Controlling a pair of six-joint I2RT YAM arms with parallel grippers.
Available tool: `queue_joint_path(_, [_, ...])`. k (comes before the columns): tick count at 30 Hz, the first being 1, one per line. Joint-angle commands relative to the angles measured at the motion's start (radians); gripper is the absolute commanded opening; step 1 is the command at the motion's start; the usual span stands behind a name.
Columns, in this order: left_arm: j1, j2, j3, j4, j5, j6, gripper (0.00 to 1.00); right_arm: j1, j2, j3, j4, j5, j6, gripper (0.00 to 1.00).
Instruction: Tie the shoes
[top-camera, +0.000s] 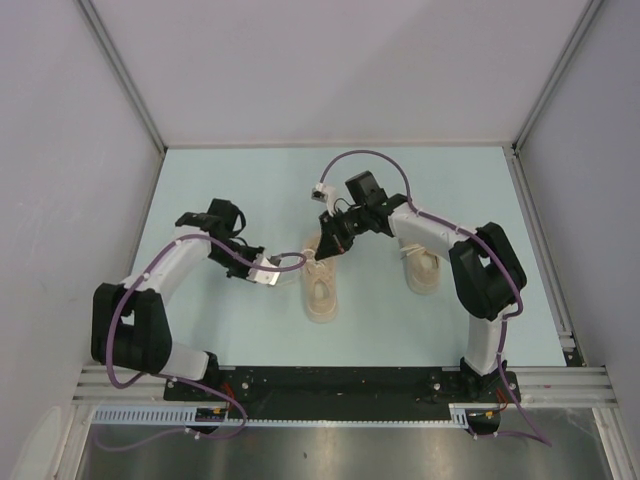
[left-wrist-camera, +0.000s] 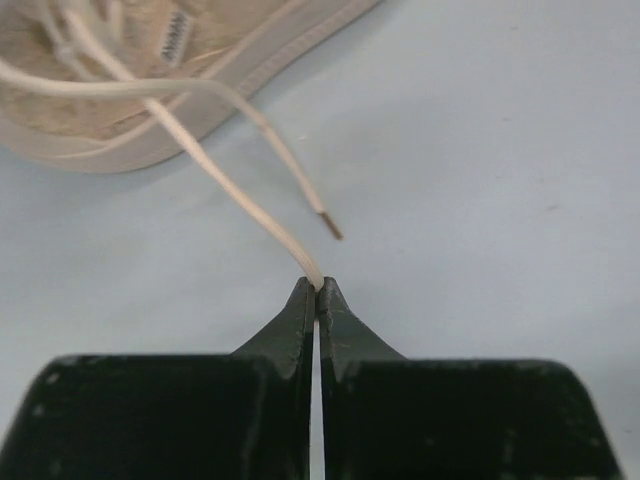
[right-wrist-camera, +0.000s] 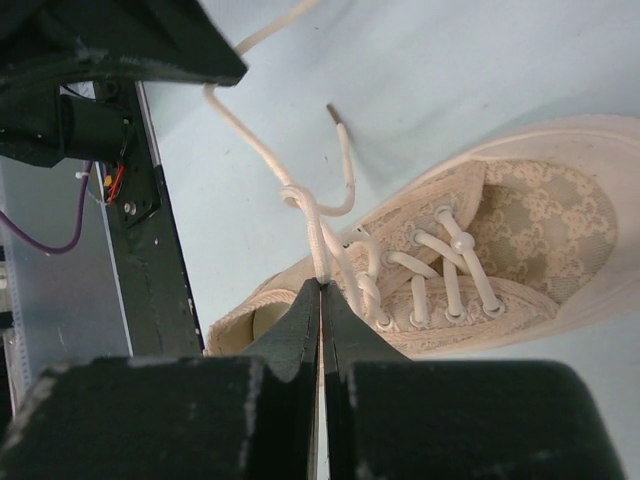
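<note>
Top external view shows the middle shoe (top-camera: 321, 292) lying on the table (top-camera: 230, 180) between the arms, its long axis running from the arm bases toward the far wall, with the second shoe (top-camera: 424, 272) parallel on its right and partly under the right arm; the left gripper (top-camera: 268, 272) sits just beside the middle shoe's left flank and the right gripper (top-camera: 330, 243) hangs over its far end, so both are close to this shoe and neither is near the other one. Left wrist view shows the jaws pressed together on a thin lace (left-wrist-camera: 230, 190), which runs up and left from the tips to the shoe at the top-left corner, while a loose end with a brown tip (left-wrist-camera: 331, 228) lies free just beside it. Right wrist view shows the jaws likewise clamped on a lace strand rising from the eyelets, directly above the shoe's throat; just beyond the tips the strands cross (right-wrist-camera: 295, 195), and one leads away up-left toward a dark body that is probably the left gripper. Judging from this, the next pull should part the two pinched strands sideways, across the shoe's long axis
</note>
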Motion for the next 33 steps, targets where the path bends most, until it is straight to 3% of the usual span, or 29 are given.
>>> queue_joint_path(1, [-0.01,-0.041,-0.03,-0.153,0.016,0.01,0.0,-0.024,0.006,0.016,0.042,-0.004,0.039,0.0])
queue_joint_path(7, [-0.146,-0.097,-0.029,-0.12,0.093,-0.146,0.0,-0.026,0.016,0.016,0.056,-0.017,0.044,0.0])
queue_joint_path(14, [-0.408,-0.025,0.072,0.075,0.211,-0.545,0.0,-0.025,0.019,0.016,0.06,-0.029,0.044,0.0])
queue_joint_path(17, [-0.465,0.051,0.109,0.194,0.265,-0.711,0.0,-0.025,0.016,0.016,0.06,-0.038,0.044,0.0])
queue_joint_path(21, [-0.51,0.103,0.119,0.511,0.285,-0.942,0.0,-0.026,0.007,0.016,0.054,-0.059,0.044,0.0])
queue_joint_path(28, [-0.539,0.222,0.123,0.808,0.245,-1.249,0.0,-0.025,0.012,0.016,0.054,-0.092,0.034,0.0])
queue_joint_path(33, [-0.551,0.262,0.073,0.981,0.227,-1.352,0.0,-0.025,0.024,0.016,0.06,-0.105,0.039,0.0])
